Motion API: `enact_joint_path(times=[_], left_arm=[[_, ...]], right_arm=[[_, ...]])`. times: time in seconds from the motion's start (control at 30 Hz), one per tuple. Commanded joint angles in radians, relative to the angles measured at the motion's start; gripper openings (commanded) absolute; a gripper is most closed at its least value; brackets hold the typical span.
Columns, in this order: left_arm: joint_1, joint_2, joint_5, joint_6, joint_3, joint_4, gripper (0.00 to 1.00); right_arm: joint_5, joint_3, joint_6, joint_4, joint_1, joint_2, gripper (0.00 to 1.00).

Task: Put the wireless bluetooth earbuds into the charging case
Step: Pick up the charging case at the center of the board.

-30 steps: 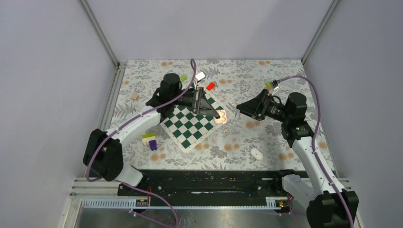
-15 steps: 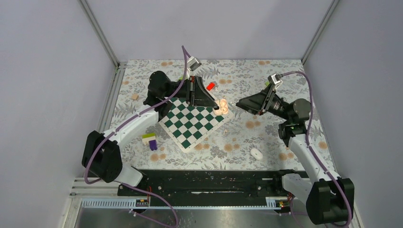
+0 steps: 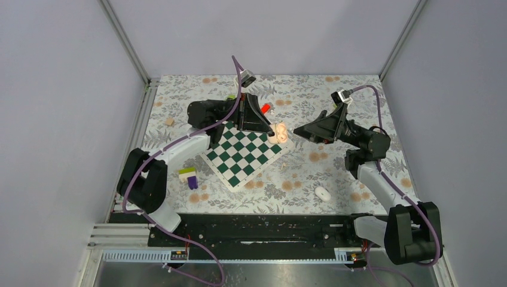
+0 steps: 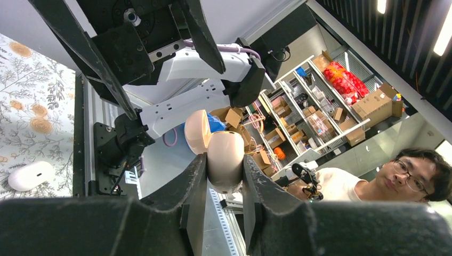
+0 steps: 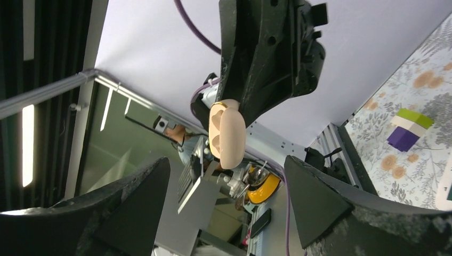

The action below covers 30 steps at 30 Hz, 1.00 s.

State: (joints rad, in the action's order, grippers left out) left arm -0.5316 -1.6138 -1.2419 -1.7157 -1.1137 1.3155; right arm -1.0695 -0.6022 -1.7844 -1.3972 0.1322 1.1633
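My left gripper [image 3: 274,133] is shut on the pale beige charging case [image 3: 281,132] and holds it in the air above the far right corner of the chessboard. In the left wrist view the case [image 4: 225,154] sits pinched between both fingers, with a second rounded half beside it. My right gripper [image 3: 298,132] is open and empty, just right of the case and pointing at it. In the right wrist view the case [image 5: 228,133] hangs between the spread fingers, a little beyond them. One white oval computer mouse lies on the cloth near the front right; it also shows in the left wrist view [image 4: 31,176].
A green-and-white chessboard [image 3: 239,156] lies mid-table. A red block [image 3: 265,108] sits behind it, a green, white and purple block stack [image 3: 190,177] at its front left, and a small tan block [image 3: 170,121] at the far left. Grey walls enclose the table.
My left gripper has lifted the case higher. My right gripper has risen and tilted toward the case.
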Motion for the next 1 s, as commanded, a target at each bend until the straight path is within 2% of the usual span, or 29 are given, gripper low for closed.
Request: enact_joint_path(times=[0.0, 0.27, 0.7, 0.97], left_arm=[[0.003, 0.033, -0.028, -0.042, -0.062, 0.117, 0.0], [0.001, 0.07, -0.038, -0.052, -0.079, 0.117, 0.0], [-0.006, 0.105, -0.037, -0.061, -0.087, 0.117, 0.0], [-0.007, 0.101, -0.036, -0.061, -0.085, 0.117, 0.0]], right_arm=[[-0.041, -0.071, -0.018, -0.102, 0.047, -0.014, 0.87], [-0.031, -0.129, 0.0, -0.102, 0.142, 0.021, 0.87], [-0.015, -0.169, 0.017, -0.103, 0.204, 0.053, 0.83], [-0.001, -0.193, 0.012, -0.103, 0.231, 0.068, 0.7]])
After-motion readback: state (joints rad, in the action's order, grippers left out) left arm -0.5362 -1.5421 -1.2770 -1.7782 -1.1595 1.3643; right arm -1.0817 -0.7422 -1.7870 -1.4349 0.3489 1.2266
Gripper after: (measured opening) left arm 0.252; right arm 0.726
